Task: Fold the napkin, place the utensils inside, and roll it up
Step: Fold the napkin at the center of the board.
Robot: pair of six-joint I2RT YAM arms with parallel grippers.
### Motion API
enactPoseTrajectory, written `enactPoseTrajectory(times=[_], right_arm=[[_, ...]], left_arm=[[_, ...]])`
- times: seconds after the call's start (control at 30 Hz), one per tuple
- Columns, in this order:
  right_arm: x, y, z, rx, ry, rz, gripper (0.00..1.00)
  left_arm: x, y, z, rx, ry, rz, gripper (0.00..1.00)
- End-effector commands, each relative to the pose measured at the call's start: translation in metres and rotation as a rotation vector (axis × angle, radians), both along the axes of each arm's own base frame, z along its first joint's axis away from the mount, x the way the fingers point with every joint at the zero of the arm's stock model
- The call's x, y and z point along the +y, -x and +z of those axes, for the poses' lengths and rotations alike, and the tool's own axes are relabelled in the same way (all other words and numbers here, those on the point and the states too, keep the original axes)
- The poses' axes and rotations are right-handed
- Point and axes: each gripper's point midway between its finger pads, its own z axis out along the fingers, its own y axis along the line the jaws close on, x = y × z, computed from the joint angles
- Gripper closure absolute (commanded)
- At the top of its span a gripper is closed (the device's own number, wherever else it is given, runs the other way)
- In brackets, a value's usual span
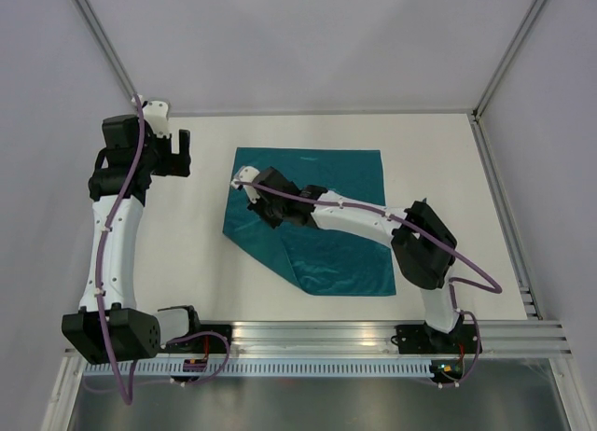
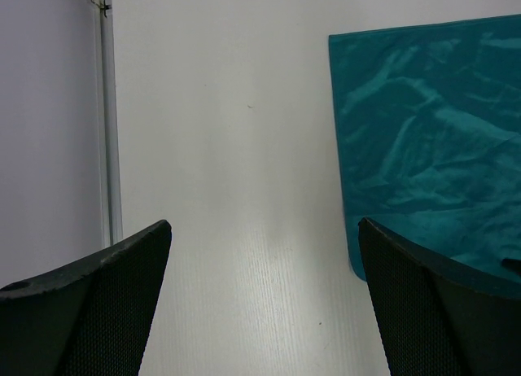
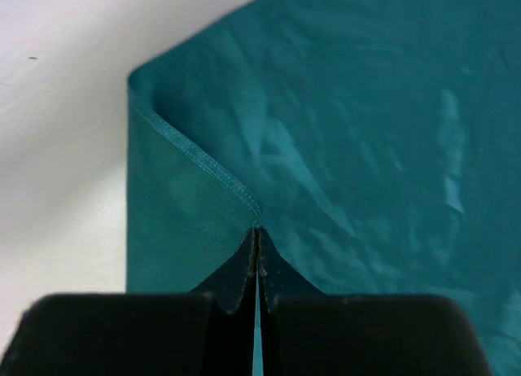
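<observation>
The left gripper (image 2: 262, 303) is hanging on the left side, over the bare white table (image 1: 205, 263). Its two black fingers (image 2: 89, 311) are spread wide with nothing between them. The big teal cloth napkin (image 1: 345, 174), shiny and wrinkly, is lying to its right in the middle of the table, apart from it. The right gripper (image 3: 257, 244) is much nearer. It is reaching across the napkin and squeezing tight on the stitched hem (image 3: 195, 160) near the left edge. The pinched piece is standing up and bending over, so the near left side is making a slanted fold line. I think the fold needs to be going right, across the cloth. The thin utensils are not showing in any view.
</observation>
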Motion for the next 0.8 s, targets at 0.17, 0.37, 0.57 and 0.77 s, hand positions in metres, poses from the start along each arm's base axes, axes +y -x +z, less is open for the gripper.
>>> enactPoseTrajectory(times=[0.17,0.37,0.57,0.77], right_arm=[[-0.070,-0.068,0.029,-0.076,-0.033,-0.155,0.99],[-0.116,-0.109,0.025,-0.102,-0.025,-0.257,1.00],[-0.151,-0.141,0.017,-0.113,-0.016,-0.335,1.00],[-0.184,-0.169,0.007,-0.118,-0.001,-0.408,0.99]], left_arm=[[-0.008,-0.007,0.004,-0.029,0.042,-0.026,0.01],[-0.009,-0.007,0.001,-0.026,0.053,-0.035,0.01],[-0.011,-0.008,0.001,-0.026,0.061,-0.042,0.01],[-0.011,-0.008,0.000,-0.023,0.059,-0.044,0.01]])
